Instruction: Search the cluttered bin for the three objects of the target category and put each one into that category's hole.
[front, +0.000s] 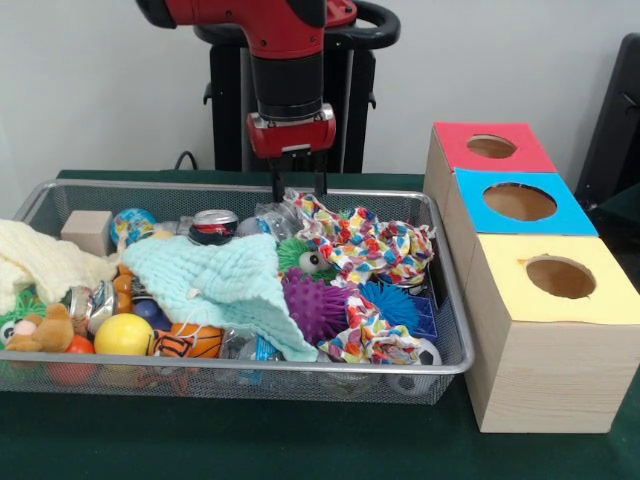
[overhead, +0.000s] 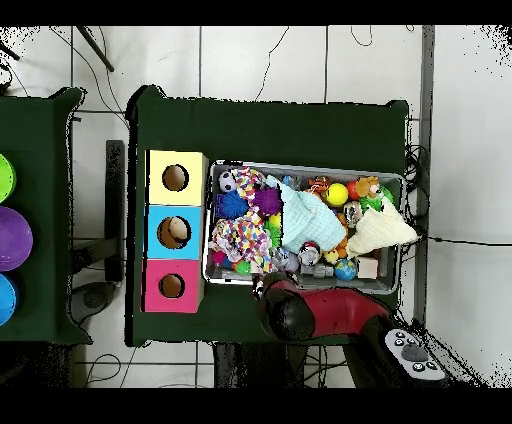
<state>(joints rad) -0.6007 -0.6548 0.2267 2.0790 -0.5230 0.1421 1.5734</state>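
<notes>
Spread claw (front: 299, 186) is held over the wire bin's (front: 240, 366) far rim. Balls, cans, a purple spiky ball (front: 313, 303) and cloths are heaped inside; three holed boxes (front: 540, 320) are ranged beside it.

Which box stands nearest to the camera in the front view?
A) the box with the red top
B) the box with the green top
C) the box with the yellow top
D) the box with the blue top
C: the box with the yellow top is at the front of the row, with the blue-topped box behind it and the red-topped box farthest back.
</notes>
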